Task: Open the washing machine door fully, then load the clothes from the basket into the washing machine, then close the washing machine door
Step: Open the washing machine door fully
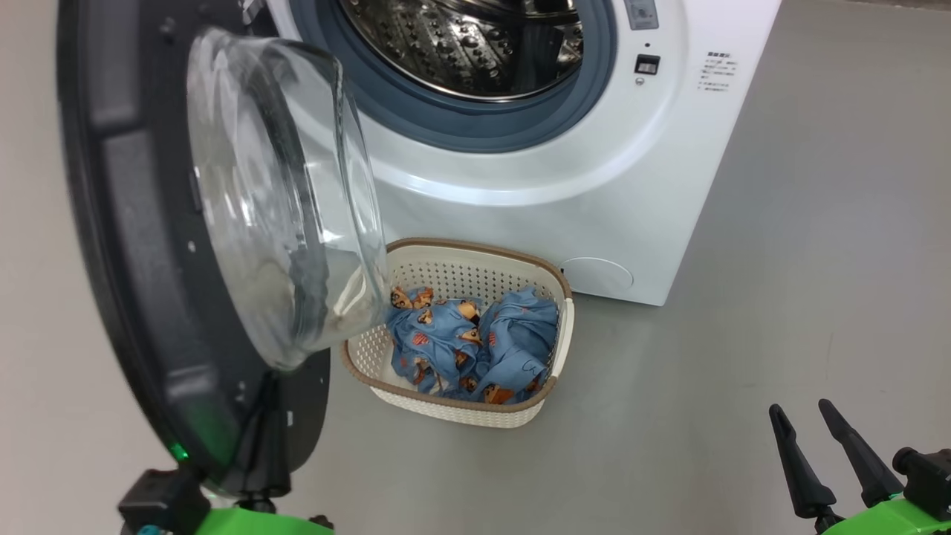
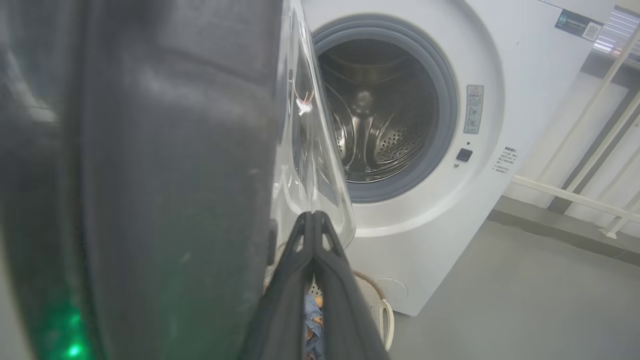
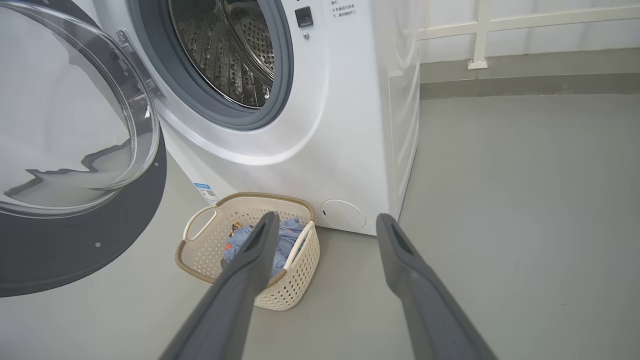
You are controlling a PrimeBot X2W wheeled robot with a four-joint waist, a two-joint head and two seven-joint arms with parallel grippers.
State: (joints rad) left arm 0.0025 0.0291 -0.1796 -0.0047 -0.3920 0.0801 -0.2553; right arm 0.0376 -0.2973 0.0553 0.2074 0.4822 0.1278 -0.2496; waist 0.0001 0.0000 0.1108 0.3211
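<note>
One smooth grey floor (image 1: 780, 260) is carrying everything, running back to a pale wall fronted by a white railing (image 3: 480, 35). The washing machine (image 1: 669, 186) is standing on it, its round opening facing the robot, with the steel drum (image 1: 475, 44) shining inside the grey-blue gasket (image 1: 461, 126). A blue label sticker (image 3: 205, 192) is sitting at its lower corner.

The washing machine door (image 1: 126, 223) is hanging open on the robot's left, hinged at the machine's left side and swung out so that it is standing nearly edge-on to the head camera. Its dark inner rim is facing right, and the glass bowl (image 1: 282, 200) is bulging out towards the machine's front and the basket.

The basket (image 1: 475, 245) is resting on the floor just in front of the machine's lower front, partly under the glass bowl in the head view. Its long axis, handle to handle, is lying roughly along the machine's front. The clothes (image 1: 475, 342) are lying crumpled inside it, filling the bottom.

The left claw (image 2: 312, 215) is pointing up beside the door's inner face, fingers pressed together with nothing visible between them. Whether they are touching the door is unclear. The right claw (image 1: 799, 407) is hovering at the lower right, well apart from the basket, fingers spread wide and holding nothing. In the right wrist view it is pointing towards the basket and the machine's lower front.
</note>
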